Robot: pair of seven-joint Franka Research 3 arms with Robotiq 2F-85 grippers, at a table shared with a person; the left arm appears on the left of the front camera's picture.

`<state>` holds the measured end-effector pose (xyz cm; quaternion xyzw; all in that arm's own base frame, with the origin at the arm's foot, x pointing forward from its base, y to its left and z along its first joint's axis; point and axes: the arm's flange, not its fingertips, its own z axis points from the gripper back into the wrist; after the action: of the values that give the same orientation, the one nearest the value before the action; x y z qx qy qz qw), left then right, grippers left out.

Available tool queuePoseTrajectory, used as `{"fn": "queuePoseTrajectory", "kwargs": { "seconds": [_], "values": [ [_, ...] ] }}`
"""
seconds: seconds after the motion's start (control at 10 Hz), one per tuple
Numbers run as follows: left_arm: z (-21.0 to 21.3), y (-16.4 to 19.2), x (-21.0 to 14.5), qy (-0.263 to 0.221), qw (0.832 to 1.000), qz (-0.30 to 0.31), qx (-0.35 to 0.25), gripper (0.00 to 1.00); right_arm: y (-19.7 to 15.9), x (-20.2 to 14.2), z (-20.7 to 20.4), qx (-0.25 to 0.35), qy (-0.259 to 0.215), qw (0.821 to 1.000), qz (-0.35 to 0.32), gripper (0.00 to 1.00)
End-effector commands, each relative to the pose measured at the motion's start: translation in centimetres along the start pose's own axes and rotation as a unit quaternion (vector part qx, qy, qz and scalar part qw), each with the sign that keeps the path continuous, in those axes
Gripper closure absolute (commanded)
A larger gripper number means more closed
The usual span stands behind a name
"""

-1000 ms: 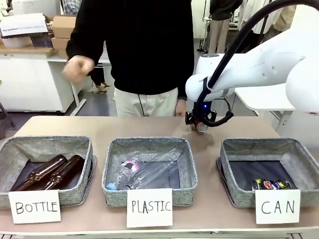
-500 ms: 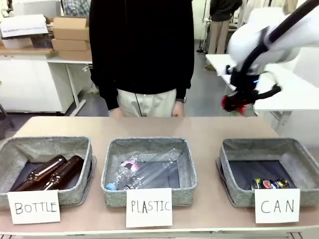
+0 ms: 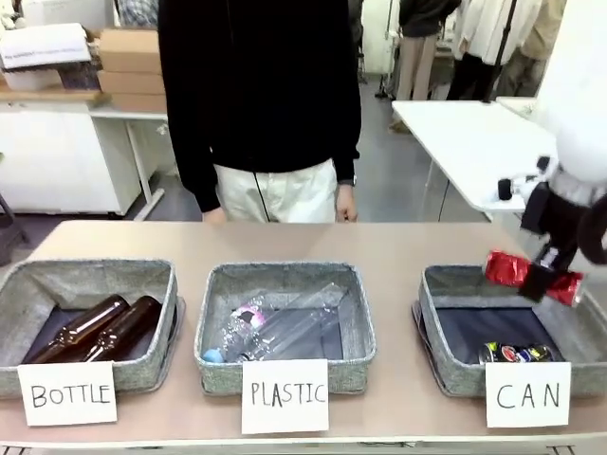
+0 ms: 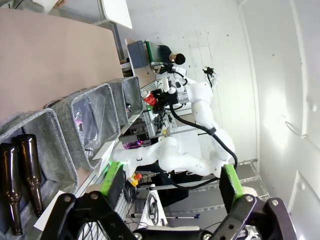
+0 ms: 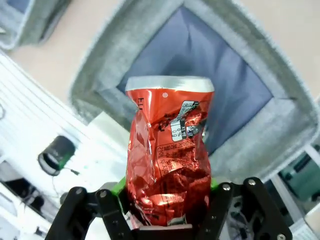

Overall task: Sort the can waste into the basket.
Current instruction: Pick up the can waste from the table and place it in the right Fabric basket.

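Observation:
A crushed red can (image 3: 517, 269) hangs tilted above the rear part of the grey CAN basket (image 3: 437, 322), with my right gripper (image 3: 541, 277) shut on it. In the right wrist view the red can (image 5: 169, 150) stands between the green pads of my right gripper (image 5: 167, 189), and the basket's grey wall (image 5: 102, 67) and dark lining lie below. A dark can (image 3: 515, 353) with coloured marks lies at the basket's front. My left gripper (image 4: 171, 182) is open and empty, off to the side of the table; far off it sees the red can (image 4: 149, 99) over the furthest basket.
The PLASTIC basket (image 3: 211, 327) in the middle holds clear plastic bottles (image 3: 275, 327). The BOTTLE basket (image 3: 24, 284) on the left holds two brown bottles (image 3: 95, 327). A person in a black top (image 3: 266, 85) stands at the far edge with hands down. Bare tabletop lies behind the baskets.
My right arm carried the red can from the table's far middle to the right and over the CAN basket. The person lowered the raised hand.

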<state>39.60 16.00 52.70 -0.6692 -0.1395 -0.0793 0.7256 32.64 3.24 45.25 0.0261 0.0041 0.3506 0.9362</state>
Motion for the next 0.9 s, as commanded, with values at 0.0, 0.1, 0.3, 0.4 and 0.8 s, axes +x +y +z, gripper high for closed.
{"fn": "queuePoseTrajectory", "kwargs": {
  "seconds": [0.0,0.1,0.3,0.4,0.8],
  "values": [
    [-0.2,-0.2,-0.3,0.004,1.0,-0.002,0.0,0.0,-1.0,0.8,0.2,0.017,-0.025,0.999,0.016,0.57],
    [-0.2,-0.2,-0.3,0.004,1.0,-0.002,0.0,0.0,-1.4,1.0,0.3,0.02,-0.02,1.0,0.009,0.57],
    [-0.2,-0.2,-0.3,0.004,1.0,-0.002,0.0,0.0,-2.2,1.3,0.4,0.026,-0.014,1.0,0.008,0.57],
    [-0.2,-0.2,-0.3,0.004,1.0,-0.002,0.0,0.0,-2.3,1.3,0.4,0.027,-0.012,1.0,0.004,0.03],
    [-0.2,-0.2,-0.3,0.004,1.0,-0.002,0.0,0.0,-2.8,1.4,0.4,0.021,-0.034,0.999,-0.011,0.0]
  ]
}}
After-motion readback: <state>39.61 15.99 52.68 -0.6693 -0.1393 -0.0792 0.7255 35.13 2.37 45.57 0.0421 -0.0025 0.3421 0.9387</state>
